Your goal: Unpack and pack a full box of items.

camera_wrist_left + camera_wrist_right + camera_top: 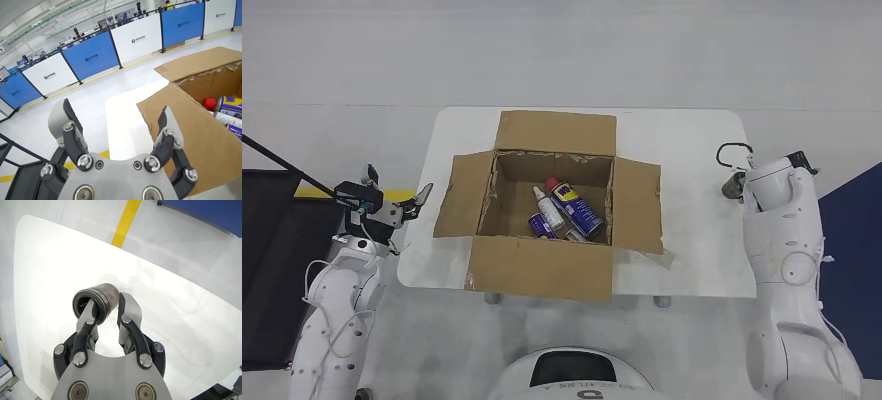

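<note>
A brown corrugated-cardboard box [542,268] sat open at the centre of the top view. Its four flaps were folded flat outward on a smooth white, round-cornered table [692,150], and their torn edges looked ragged in the left wrist view. Inside, toward the lower right of the box's well, a blue-and-yellow spray can [578,212] with a red cap lay on its side. A slim white bottle [545,206] lay against the can's left side, and a second blue can [539,227] lay just beside the bottle's base. At centre left of the frame, the left gripper [414,203] hung over the table's edge just beside the box's left flap. It was released and empty, its ribbed black pads [72,115] spread wide on pale, curved fingers. At the table's right edge, well apart from the box, the right gripper [105,298] was closing on a short, dull-grey metal cylinder [108,291], hollow and dark-rimmed. One flat finger ran into the bore and the other stood beside the outer wall, the wall not yet pinched between them over the white tabletop. Whether the cylinder touched the table could not be told.
</note>
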Action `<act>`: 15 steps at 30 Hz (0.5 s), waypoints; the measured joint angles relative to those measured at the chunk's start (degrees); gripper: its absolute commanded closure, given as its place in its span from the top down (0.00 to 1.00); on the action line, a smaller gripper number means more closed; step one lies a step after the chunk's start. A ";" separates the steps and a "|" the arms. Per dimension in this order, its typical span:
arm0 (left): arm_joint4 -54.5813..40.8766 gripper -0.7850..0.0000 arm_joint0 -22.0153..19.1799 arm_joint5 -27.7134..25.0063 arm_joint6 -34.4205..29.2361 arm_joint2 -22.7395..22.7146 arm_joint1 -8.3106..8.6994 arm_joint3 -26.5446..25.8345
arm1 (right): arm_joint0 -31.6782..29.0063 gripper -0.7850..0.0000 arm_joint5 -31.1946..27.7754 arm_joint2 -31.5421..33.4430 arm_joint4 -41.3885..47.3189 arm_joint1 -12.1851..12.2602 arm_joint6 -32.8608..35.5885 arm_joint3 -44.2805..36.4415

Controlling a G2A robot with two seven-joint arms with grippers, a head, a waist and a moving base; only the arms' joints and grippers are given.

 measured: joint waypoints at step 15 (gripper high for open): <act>0.00 1.00 0.00 0.00 0.00 0.00 0.00 0.00 | -0.91 0.00 -3.18 -0.25 1.69 0.21 -0.80 -2.09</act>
